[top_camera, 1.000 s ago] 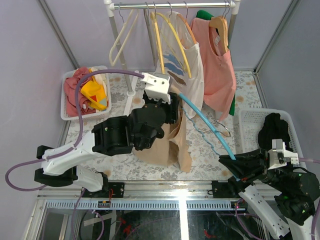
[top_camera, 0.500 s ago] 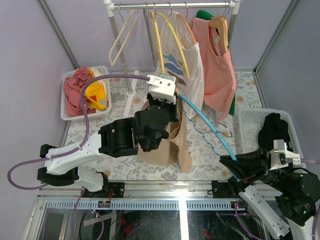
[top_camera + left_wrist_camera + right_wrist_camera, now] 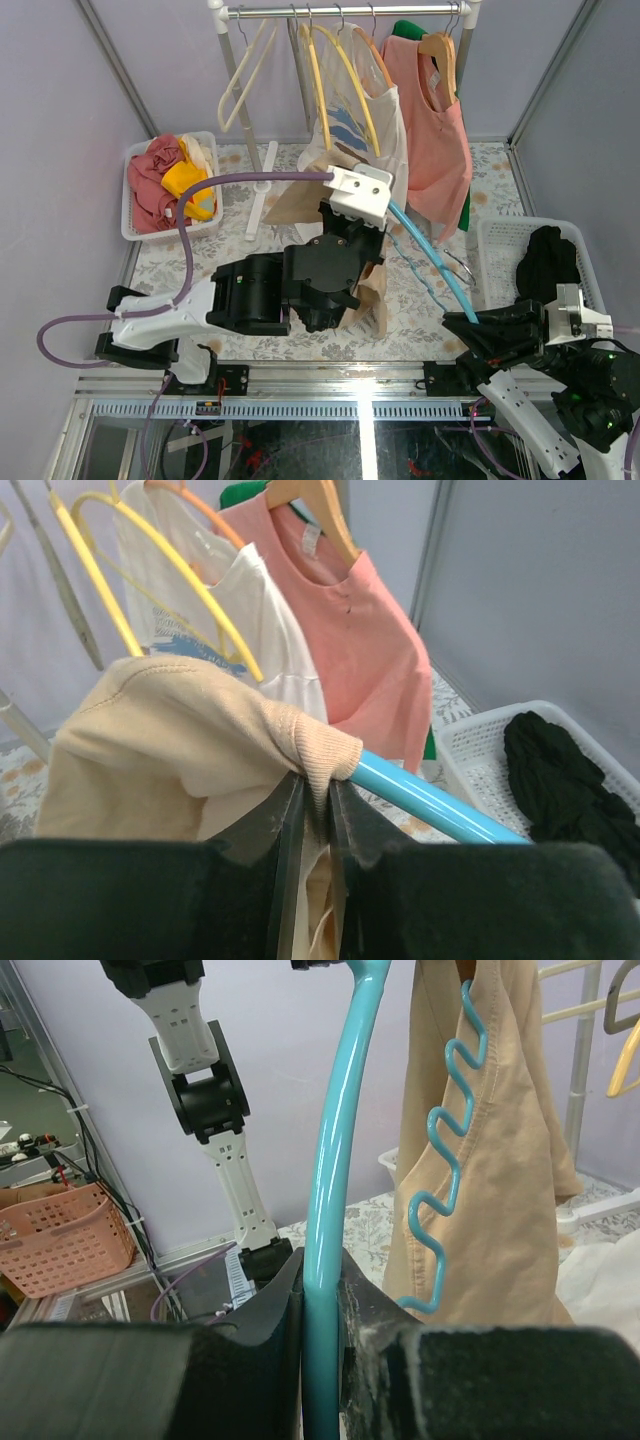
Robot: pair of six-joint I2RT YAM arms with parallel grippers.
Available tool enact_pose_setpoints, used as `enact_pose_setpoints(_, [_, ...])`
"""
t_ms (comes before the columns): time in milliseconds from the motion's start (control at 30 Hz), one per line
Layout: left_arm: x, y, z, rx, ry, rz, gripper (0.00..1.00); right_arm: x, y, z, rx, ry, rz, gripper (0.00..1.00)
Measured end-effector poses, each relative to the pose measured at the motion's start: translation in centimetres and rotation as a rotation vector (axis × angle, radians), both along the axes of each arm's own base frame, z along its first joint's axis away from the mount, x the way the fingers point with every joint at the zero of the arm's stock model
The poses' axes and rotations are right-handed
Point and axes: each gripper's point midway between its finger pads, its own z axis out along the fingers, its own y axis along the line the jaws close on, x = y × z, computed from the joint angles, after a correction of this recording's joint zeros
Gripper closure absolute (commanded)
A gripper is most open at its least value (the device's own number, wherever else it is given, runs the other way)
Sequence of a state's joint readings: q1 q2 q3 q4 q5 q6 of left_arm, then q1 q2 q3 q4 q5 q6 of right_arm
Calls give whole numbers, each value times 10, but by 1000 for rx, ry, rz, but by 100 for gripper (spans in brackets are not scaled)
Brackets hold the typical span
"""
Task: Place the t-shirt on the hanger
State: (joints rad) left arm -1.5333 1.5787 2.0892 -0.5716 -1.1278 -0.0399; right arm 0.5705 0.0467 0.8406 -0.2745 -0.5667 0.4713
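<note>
The limp tan fabric t-shirt [image 3: 170,730] hangs over one arm of the slick, stiff light-blue plastic hanger [image 3: 335,1140] clamped in the right hand [image 3: 320,1285], the left hand [image 3: 315,800] pinching the shirt's ribbed edge, a sound hold since soft cloth may slide.

The t-shirt [image 3: 300,200] is plain tan, soft fabric, raised off the surface and bunched. Its upper part is spread up and leftward, and the rest droops in loose folds below. The hanger [image 3: 432,252] is thin light-blue plastic. It is held in the air on a slant, rising from the lower right up into the shirt. A ribbed edge of the shirt sits around the smooth blue arm where it enters the fabric. The hanger's wavy lower bar [image 3: 448,1150] runs just beside the hanging cloth.
</note>
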Motion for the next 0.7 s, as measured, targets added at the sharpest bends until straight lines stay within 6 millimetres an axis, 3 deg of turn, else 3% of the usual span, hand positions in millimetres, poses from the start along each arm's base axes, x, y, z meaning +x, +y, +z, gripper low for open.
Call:
enact_pose_setpoints(333, [-16, -23, 21, -17, -4, -73, 87, 4, 3, 12, 15, -7, 6, 100])
enact_pose_setpoints(600, [-24, -39, 4, 5, 43, -144, 88, 17, 11, 25, 6, 58, 6, 100])
enact_pose_setpoints(700, [-39, -61, -10, 8, 84, -244, 88, 34, 14, 24, 14, 116, -34, 100])
